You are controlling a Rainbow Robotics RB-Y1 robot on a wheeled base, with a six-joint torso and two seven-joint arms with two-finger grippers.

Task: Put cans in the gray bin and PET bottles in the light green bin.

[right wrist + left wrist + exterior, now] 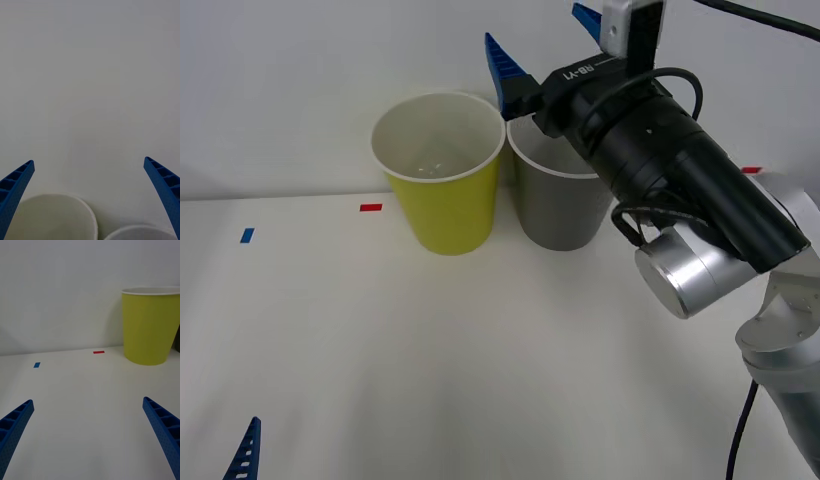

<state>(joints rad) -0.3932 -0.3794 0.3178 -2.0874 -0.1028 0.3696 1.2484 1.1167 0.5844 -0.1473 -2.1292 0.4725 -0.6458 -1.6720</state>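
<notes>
Two bins are standing upright and side by side at the far edge of the white bench [480, 380], their open mouths facing up and their long axes vertical. The light green bin [442, 185] is sitting on the left, and something pale and glinting is showing at its bottom, too faint to identify. The gray bin [555, 205] is standing just to its right, their rims close together or touching, and much of its rim and mouth is being covered by the right arm's black wrist, so its inside is hidden in the front view.

The right hand [545, 40] is hovering above the two bins, its two blue ribbed fingers spread wide apart and holding nothing. One finger is pointing up over the gap between the rims, while the other is partly cut off at the top edge of the front view. From the right wrist camera, two white rims are peeking in between the fingers.

The left hand [90, 438] is hanging low over the near bench, well away from the bins, its fingers also spread apart and empty. Two small tape marks are lying on the bench to the left of the bins: one red mark [370, 207] and one blue mark [246, 235].
</notes>
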